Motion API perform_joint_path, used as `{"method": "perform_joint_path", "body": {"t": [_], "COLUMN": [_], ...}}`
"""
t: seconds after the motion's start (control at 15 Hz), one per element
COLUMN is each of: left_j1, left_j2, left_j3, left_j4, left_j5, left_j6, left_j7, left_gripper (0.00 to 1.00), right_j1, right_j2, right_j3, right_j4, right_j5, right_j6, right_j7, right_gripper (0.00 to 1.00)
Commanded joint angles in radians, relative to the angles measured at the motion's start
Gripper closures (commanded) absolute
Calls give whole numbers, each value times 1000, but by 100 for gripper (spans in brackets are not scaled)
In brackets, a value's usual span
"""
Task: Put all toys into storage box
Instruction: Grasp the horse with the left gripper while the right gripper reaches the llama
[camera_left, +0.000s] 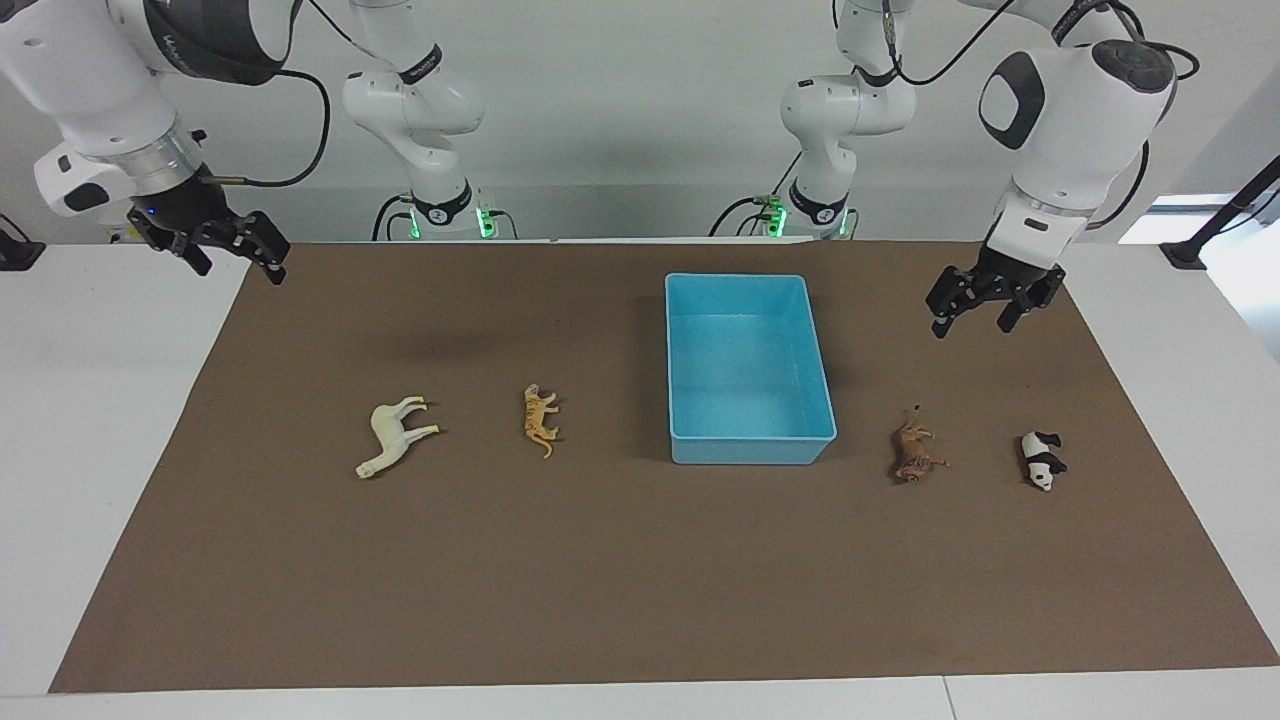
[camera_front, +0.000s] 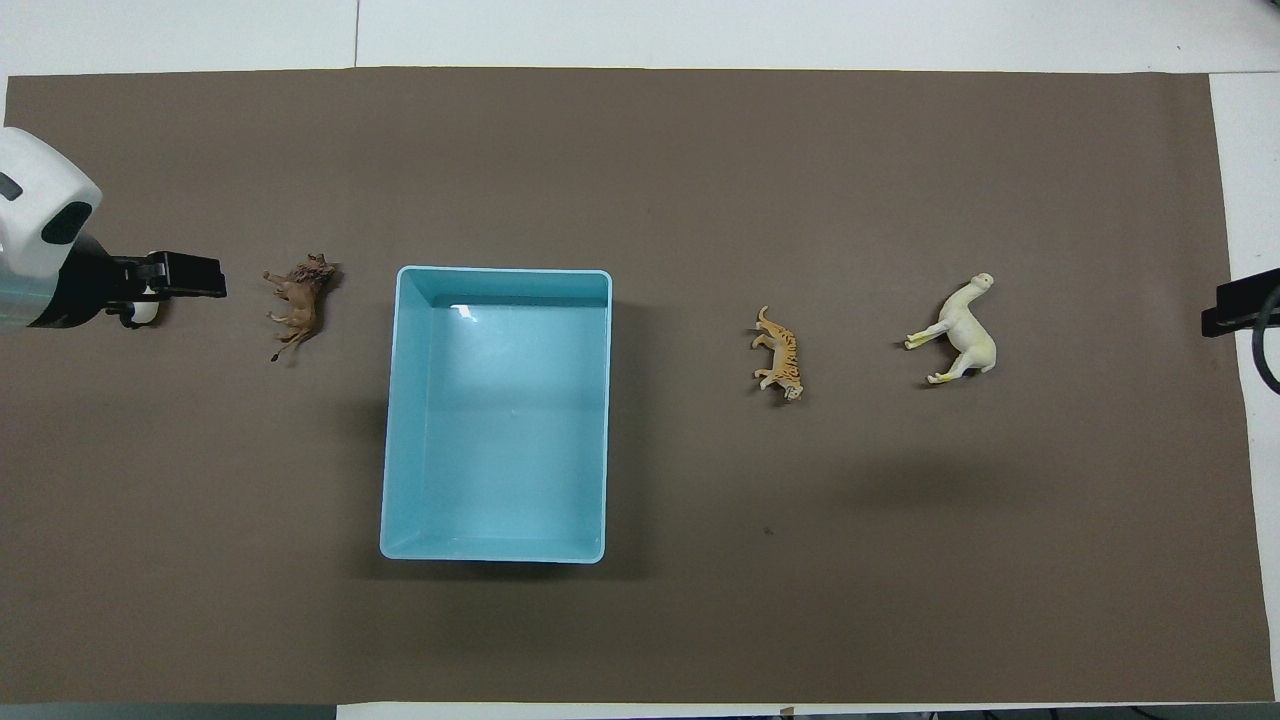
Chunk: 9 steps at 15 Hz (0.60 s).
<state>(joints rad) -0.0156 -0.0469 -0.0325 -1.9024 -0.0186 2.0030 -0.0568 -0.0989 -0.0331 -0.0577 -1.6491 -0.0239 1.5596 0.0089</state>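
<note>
Four toys lie on the brown mat (camera_left: 620, 560). The cream horse (camera_left: 395, 436) (camera_front: 960, 330) and the orange tiger (camera_left: 540, 418) (camera_front: 780, 352) are toward the right arm's end. The brown lion (camera_left: 915, 455) (camera_front: 298, 300) and the panda (camera_left: 1042, 458) (camera_front: 145, 314) are toward the left arm's end. Between the tiger and the lion stands the light blue storage box (camera_left: 750, 450) (camera_front: 605, 400), with nothing in it. My left gripper (camera_left: 972, 326) (camera_front: 185, 280) hangs open over the mat and covers most of the panda in the overhead view. My right gripper (camera_left: 240, 270) (camera_front: 1225, 310) waits open over the mat's edge.
White table (camera_left: 110, 420) surrounds the mat on all sides. The arms' bases (camera_left: 440, 205) stand at the robots' edge of the table. A black stand (camera_left: 1215, 225) sits past the mat at the left arm's end.
</note>
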Motion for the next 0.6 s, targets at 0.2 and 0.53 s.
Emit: {"method": "perform_joint_path", "body": {"t": [0.2, 0.53], "left_j1": [39, 26], "left_j2": [146, 261], "left_j3": [-4, -6], "left_j4": [-43, -63], "left_j5": [9, 61], "left_j6": [190, 356], "left_j7": [170, 244], "left_gripper": [0, 0], "right_j1": [-1, 65], "right_j2": [-13, 4], "right_j3": [12, 18], "right_j4": [-9, -182], "right_j5": [1, 4], "right_j6": [5, 222], "right_j7": [5, 6], "right_gripper": [0, 0]}}
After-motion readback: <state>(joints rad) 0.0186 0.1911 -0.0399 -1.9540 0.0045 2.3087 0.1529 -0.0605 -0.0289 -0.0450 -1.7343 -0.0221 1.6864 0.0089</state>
